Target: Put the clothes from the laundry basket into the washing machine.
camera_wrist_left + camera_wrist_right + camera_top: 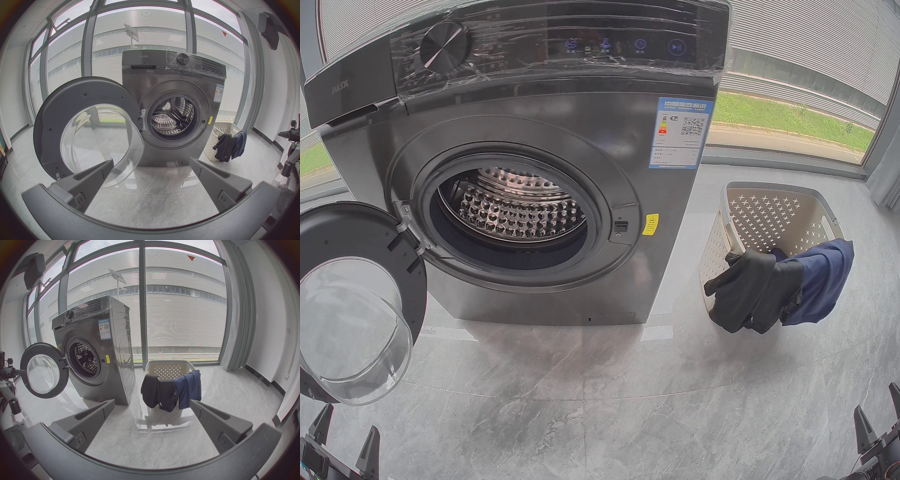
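The left hand point(349, 432) and the right hand point(876, 407) are hanging low at the near corners of the head view, well apart from each other. Each is pointing its fingertips forward and is keeping its two fingers spread wide, gripping nothing.

Head view looks down from close at the washing machine point(550, 119) and basket point(765, 219). Both wrist views sit low, farther back, facing forward; all three share washing machine and basket.
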